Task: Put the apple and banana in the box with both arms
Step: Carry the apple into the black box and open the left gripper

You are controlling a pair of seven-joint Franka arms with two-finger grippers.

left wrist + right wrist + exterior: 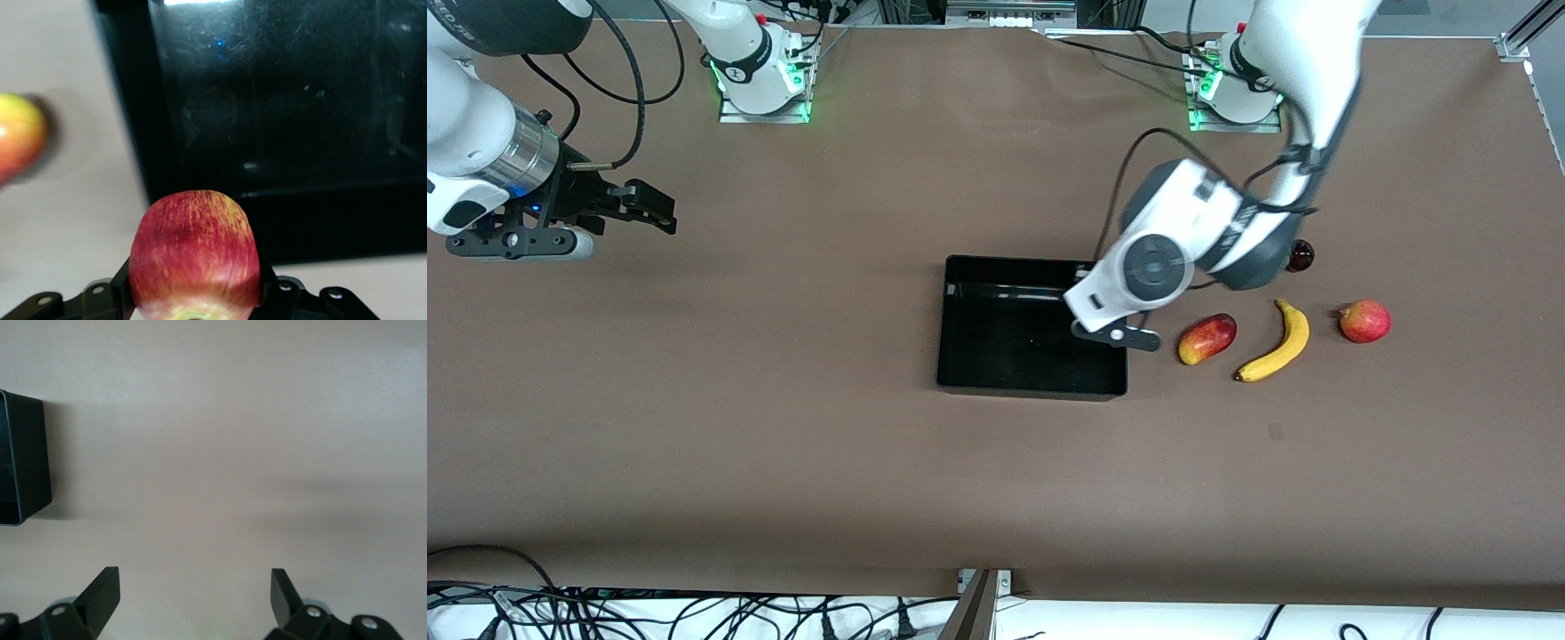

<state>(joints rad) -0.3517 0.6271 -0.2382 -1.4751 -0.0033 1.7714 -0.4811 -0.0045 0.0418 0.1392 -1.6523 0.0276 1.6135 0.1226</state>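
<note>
My left gripper (1113, 331) hangs over the edge of the black box (996, 342) at the left arm's end, and the wrist hides most of it in the front view. In the left wrist view it (193, 297) is shut on the apple (193, 253), red with yellow streaks, with the box (280, 120) below. The banana (1276, 345) lies on the table toward the left arm's end, between two other fruits. My right gripper (649, 209) is open and empty, waiting above the table at the right arm's end; its fingers (103, 590) stand wide apart.
A red-and-yellow mango (1207, 339) lies between box and banana, and shows in the left wrist view (20, 140). A pinkish-red round fruit (1365, 321) lies past the banana. A small dark round object (1300, 256) sits by the left arm. A box corner (23, 460) shows in the right wrist view.
</note>
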